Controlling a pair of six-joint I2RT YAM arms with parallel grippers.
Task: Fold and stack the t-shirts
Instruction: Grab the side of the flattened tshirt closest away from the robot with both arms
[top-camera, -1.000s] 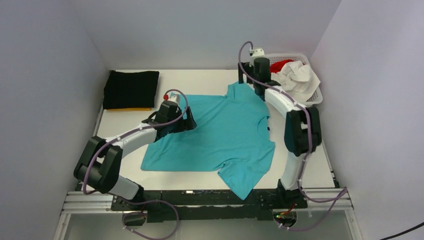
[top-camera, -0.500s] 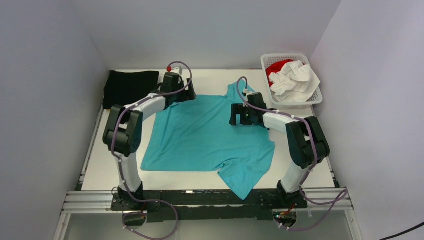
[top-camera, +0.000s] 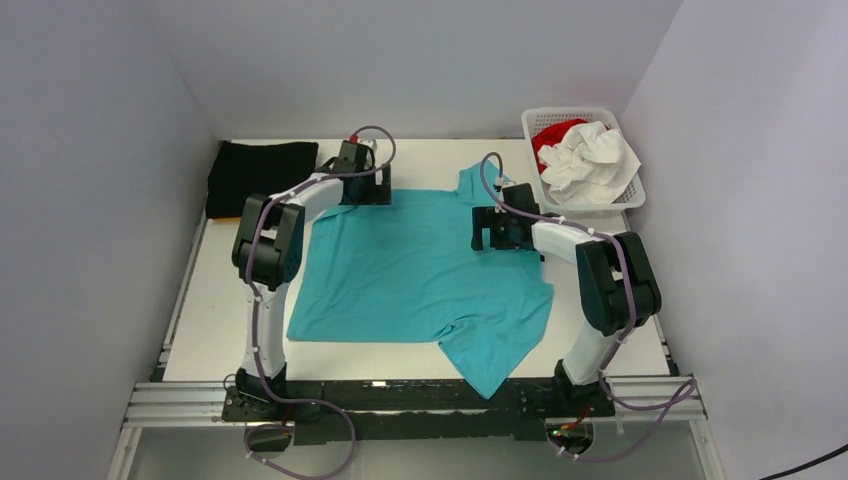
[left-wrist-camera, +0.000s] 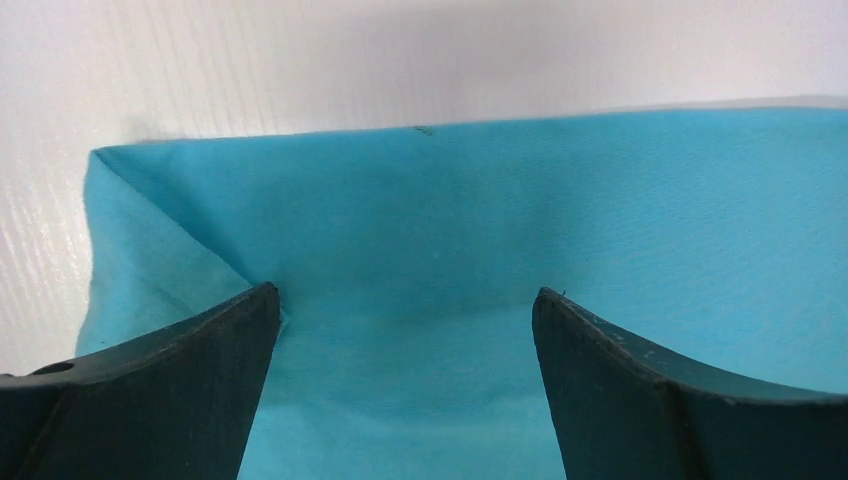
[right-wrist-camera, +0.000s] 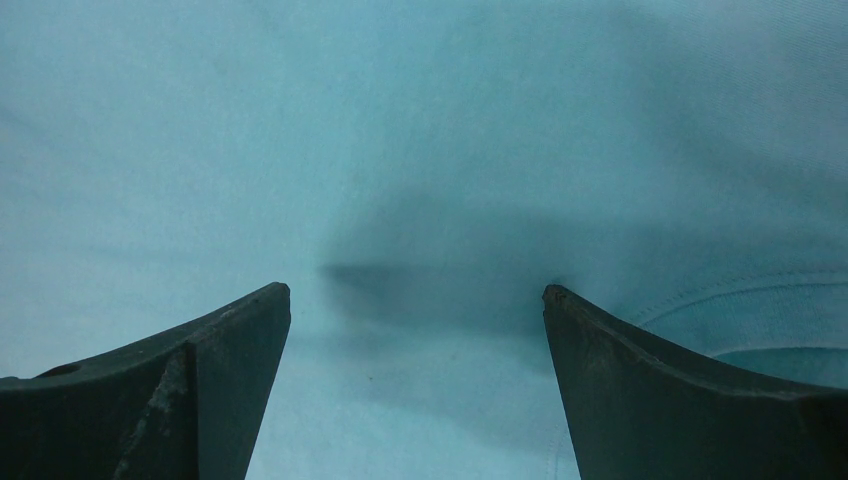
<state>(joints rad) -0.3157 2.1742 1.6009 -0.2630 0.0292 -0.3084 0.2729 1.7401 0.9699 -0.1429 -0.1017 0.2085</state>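
Turquoise t-shirt (top-camera: 420, 275) spread flat, mid-desk (top-camera: 225, 300), neck toward the right side. One sleeve reaches the near edge, the other points to the far side.

Left hand (top-camera: 365, 188) sits low over the shirt's far-left corner. Jaws wide, nothing between them. Left wrist view: cloth edge runs across ahead of the fingers (left-wrist-camera: 190, 360), with a small turned-in flap at the corner. Contact with the cloth cannot be told.

Right hand (top-camera: 497, 228) sits low over the shirt near the neck, jaws wide, holding nothing. Collar seam (right-wrist-camera: 740, 300) lies just beside its right finger.

Black t-shirt (top-camera: 262, 175) lies folded at the far-left corner of the desk. Basket (top-camera: 600, 207) at far right holds a crumpled white t-shirt (top-camera: 590, 160) and a red t-shirt (top-camera: 552, 132).
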